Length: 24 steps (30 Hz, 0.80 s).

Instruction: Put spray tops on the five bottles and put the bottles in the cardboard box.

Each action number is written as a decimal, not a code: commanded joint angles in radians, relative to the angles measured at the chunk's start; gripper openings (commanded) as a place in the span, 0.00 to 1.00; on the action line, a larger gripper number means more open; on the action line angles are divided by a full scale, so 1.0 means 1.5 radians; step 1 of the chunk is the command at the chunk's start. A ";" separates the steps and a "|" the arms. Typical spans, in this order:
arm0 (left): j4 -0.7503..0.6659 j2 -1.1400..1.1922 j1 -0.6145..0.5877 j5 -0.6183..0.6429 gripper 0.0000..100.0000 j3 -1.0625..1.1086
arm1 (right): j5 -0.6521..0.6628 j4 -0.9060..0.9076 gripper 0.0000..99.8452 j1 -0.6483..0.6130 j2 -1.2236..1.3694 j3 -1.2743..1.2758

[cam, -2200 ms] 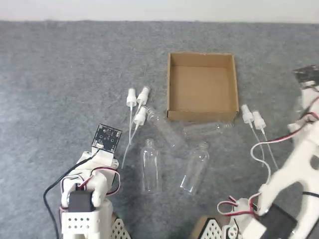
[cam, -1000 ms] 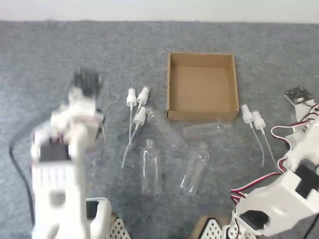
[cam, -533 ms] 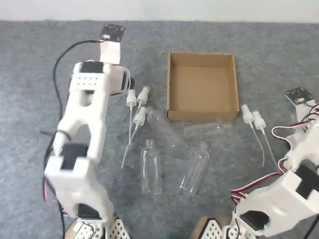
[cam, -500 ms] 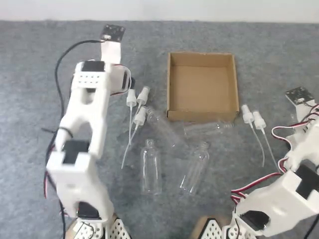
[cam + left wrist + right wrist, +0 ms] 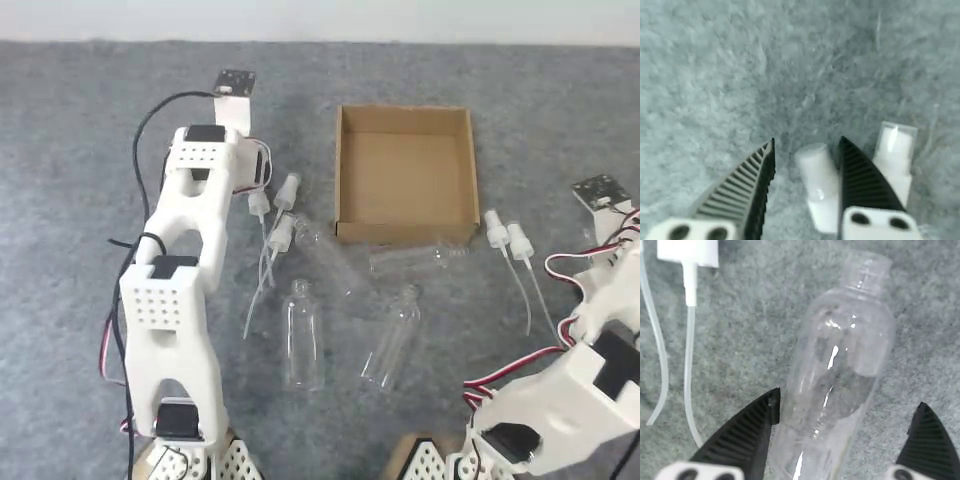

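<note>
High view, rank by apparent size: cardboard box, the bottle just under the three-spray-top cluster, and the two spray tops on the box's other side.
1. cardboard box: largest by far.
2. bottle.
3. inner spray top and outer spray top: they look alike, so unranked. Their tubes run roughly bottle-length but are far thinner.

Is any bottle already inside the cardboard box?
No, the bottles lie outside the cardboard box, whose floor is bare.

My left arm (image 5: 185,260) is stretched far forward, and my left gripper (image 5: 806,142) points down with its jaws a little apart. My right arm (image 5: 585,380) is folded near its base, and my right gripper (image 5: 850,397) is spread wide.
</note>
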 commanded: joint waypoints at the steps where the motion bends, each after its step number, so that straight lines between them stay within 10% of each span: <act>1: 0.018 -0.008 0.007 0.004 0.14 -0.032 | 0.007 -0.007 0.35 0.008 -0.003 -0.024; 24: 0.208 -0.242 0.001 -0.050 0.01 0.023 | 0.007 0.008 0.36 0.023 -0.003 -0.024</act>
